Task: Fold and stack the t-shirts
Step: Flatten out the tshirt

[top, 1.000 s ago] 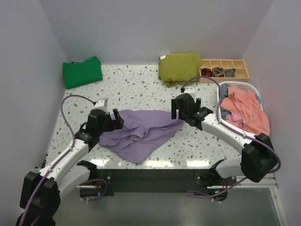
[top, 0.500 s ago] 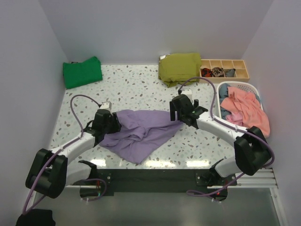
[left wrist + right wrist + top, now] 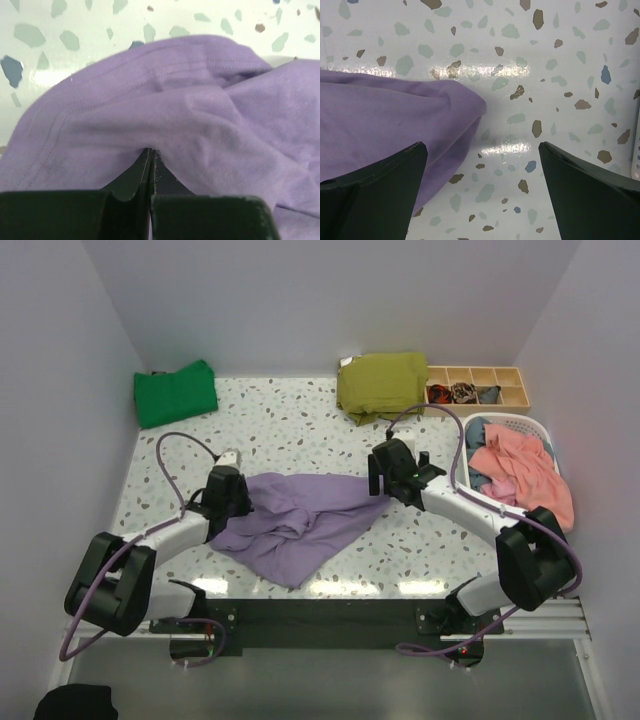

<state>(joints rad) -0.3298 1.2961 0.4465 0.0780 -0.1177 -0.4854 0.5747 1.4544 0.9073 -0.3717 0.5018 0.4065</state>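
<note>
A crumpled lavender t-shirt point(image 3: 300, 520) lies spread across the near middle of the table. My left gripper point(image 3: 246, 497) sits at its left edge, jaws shut on a pinch of the purple cloth; the left wrist view shows the fabric point(image 3: 175, 100) bunched up at the closed tips of that gripper point(image 3: 151, 150). My right gripper point(image 3: 383, 483) hovers open over the shirt's right corner point(image 3: 385, 115). In the right wrist view that gripper point(image 3: 482, 145) has its left finger above the cloth and its right finger above bare table. A folded green t-shirt point(image 3: 176, 393) rests at the back left.
An olive folded garment point(image 3: 382, 383) lies at the back centre, next to a wooden divider tray point(image 3: 480, 388). A white laundry basket point(image 3: 520, 420) holding pink clothes point(image 3: 520, 475) stands at the right edge. Walls close in the left, back and right sides.
My left gripper has gone from open to shut on the lavender shirt's left edge, and its arm has stretched lower toward the table. The right gripper shifted only slightly and stays open.
</note>
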